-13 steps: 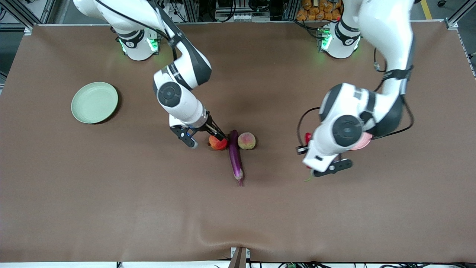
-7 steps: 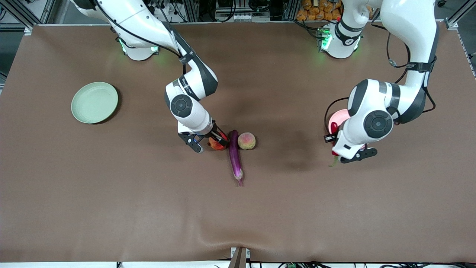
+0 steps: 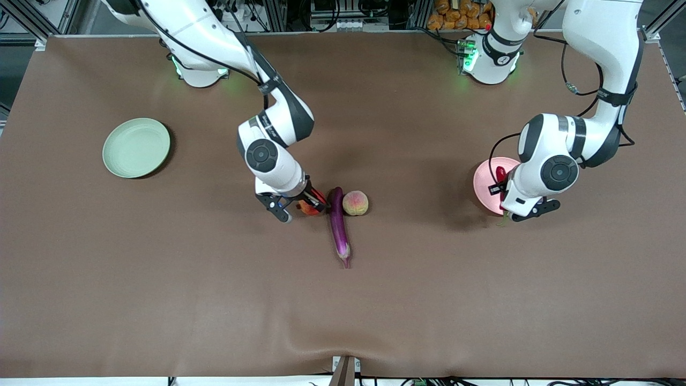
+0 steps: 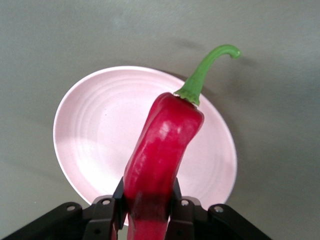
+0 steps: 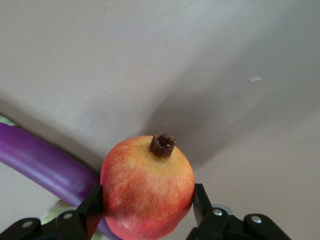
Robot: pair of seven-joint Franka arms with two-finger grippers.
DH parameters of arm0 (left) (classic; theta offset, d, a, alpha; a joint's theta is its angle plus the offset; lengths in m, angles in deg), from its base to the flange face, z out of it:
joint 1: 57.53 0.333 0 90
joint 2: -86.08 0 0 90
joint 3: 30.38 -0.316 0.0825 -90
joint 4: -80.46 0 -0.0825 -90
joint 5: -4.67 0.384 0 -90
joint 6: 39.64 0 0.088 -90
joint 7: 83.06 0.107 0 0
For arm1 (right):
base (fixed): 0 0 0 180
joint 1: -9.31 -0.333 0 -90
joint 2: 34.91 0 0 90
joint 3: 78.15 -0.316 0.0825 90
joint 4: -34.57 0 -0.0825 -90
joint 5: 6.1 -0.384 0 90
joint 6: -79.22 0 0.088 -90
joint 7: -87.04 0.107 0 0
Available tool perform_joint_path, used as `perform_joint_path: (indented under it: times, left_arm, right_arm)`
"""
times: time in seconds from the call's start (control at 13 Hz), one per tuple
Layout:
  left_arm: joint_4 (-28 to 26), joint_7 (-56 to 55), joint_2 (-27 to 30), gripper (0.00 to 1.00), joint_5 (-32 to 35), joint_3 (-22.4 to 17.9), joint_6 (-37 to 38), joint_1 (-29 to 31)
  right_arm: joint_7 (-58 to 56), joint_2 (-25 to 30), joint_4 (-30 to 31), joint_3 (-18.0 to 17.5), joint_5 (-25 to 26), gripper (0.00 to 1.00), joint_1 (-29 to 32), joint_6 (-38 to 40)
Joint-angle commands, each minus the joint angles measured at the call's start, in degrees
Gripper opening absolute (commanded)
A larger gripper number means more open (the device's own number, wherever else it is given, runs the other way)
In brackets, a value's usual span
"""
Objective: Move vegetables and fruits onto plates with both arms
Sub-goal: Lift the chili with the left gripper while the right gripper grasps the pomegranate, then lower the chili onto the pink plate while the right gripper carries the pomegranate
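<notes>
Eggplant (image 3: 338,225), the longest of the produce, lies at the table's centre, its length running twelve to six on a clock face laid over the front view. The green plate (image 3: 136,147) sits toward the right arm's end of the table, at about nine o'clock from the eggplant; the pink plate (image 3: 486,185) sits toward the left arm's end, at about three o'clock. The peach (image 3: 355,203) rests just beside the eggplant's upper end. The front view shows only a sliver of the pomegranate (image 3: 309,208) under the right gripper (image 3: 300,206); the right wrist view shows the jaws clamped on the pomegranate's (image 5: 147,187) sides, eggplant (image 5: 45,162) just beside it. The chili pepper (image 4: 162,155) is pinched in the left gripper (image 4: 147,210), over the pink plate (image 4: 95,130); its green stem shows plainly only in the left wrist view.
</notes>
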Motion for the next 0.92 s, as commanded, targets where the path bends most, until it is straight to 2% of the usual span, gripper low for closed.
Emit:
perform_joint_path:
  times: [0.0,0.15,0.23,0.38,0.46,0.54,0.61,0.69,0.84]
  left_arm:
    - [-2.5,-0.1,0.4,0.00,1.2,0.3,-2.0,1.3]
    - [-2.6,-0.1,0.6,0.00,2.3,0.4,-2.2,3.7]
    - [-2.7,-0.2,0.4,0.00,2.9,0.4,-2.2,4.0]
    - [-2.8,-0.1,0.1,0.01,4.1,0.4,-2.3,5.7]
    - [-2.9,-0.1,-0.2,0.06,6.0,0.6,-2.3,6.5]
    - [-3.0,0.4,-0.4,0.27,6.2,0.6,-2.3,6.5]
    - [-3.2,0.6,-1.3,0.81,6.3,0.7,-1.8,6.5]
    - [-3.1,1.3,-2.4,1.00,6.7,0.7,-1.8,5.8]
    - [-2.4,1.1,-2.4,1.00,6.7,0.8,-1.0,4.6]
  right_arm:
    - [-8.0,11.3,1.2,2.4,1.2,0.00,3.9,18.3]
    - [-20.3,16.5,2.2,2.5,2.7,0.00,9.6,30.3]
    - [-25.1,19.3,3.7,2.5,5.5,0.00,12.4,34.7]
    - [-37.0,26.2,9.7,2.5,8.4,0.00,18.0,38.7]
    - [-43.8,29.6,13.5,2.6,8.9,0.00,21.6,40.4]
    - [-49.4,34.0,18.9,2.5,11.8,0.00,24.8,40.2]
    - [-54.0,37.5,23.5,2.5,14.7,0.00,27.2,39.6]
    - [-56.4,39.4,26.2,2.6,16.2,0.00,29.0,39.2]
    - [-63.7,39.7,28.9,2.7,18.2,0.00,36.4,37.2]
